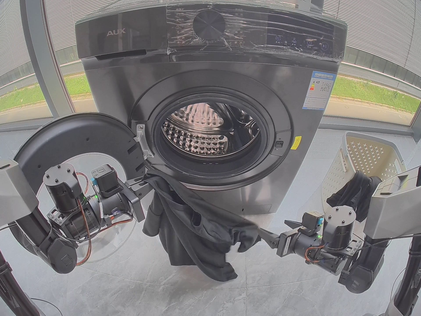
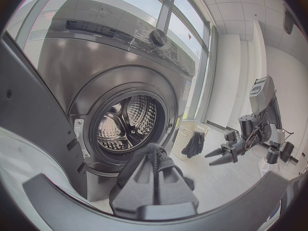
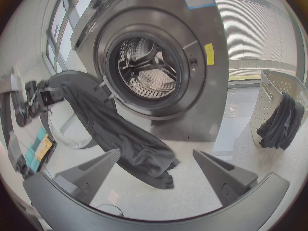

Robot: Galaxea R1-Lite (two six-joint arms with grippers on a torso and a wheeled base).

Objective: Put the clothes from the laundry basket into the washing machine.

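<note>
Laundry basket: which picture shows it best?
The right wrist view. There the laundry basket stands in plain sight, holes and all, with dark clothes draped over its rim. In the head view the right arm hides its lower part. In the left wrist view it is far off and small.

Pale grey marbled floor tiles (image 1: pixel 280 281) fill the bottom of the head view. Tall windows (image 1: pixel 377 31) backed by grey slats run across the top, with a grey window post (image 1: pixel 41 53) at upper left and a strip of grass (image 1: pixel 377 92) at the right edge. The left wrist view has a white wall (image 2: pixel 224 81) and panelled ceiling (image 2: pixel 237 7) at upper right, and a flat teal and orange object (image 3: pixel 38 146) lies at the lower left of the right wrist view.
</note>
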